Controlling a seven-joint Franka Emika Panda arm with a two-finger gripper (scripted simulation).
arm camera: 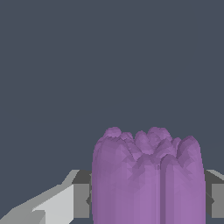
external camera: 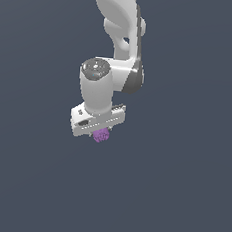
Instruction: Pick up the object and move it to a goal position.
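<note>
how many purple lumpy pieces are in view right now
1. The purple piece sits directly under the white tool in the exterior view; the wrist view shows the same piece up close between the fingers. No others show, though the arm could hide something.

Tiny purple bumpy object, roughly cube-shaped, tucked under claw.

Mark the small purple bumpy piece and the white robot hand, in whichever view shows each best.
Small purple bumpy piece (arm camera: 148, 175): wrist view, on its lumpy front face.
White robot hand (external camera: 101, 134): exterior view, at the fingertip gap beneath the white hand body, where the piece sits.
</note>
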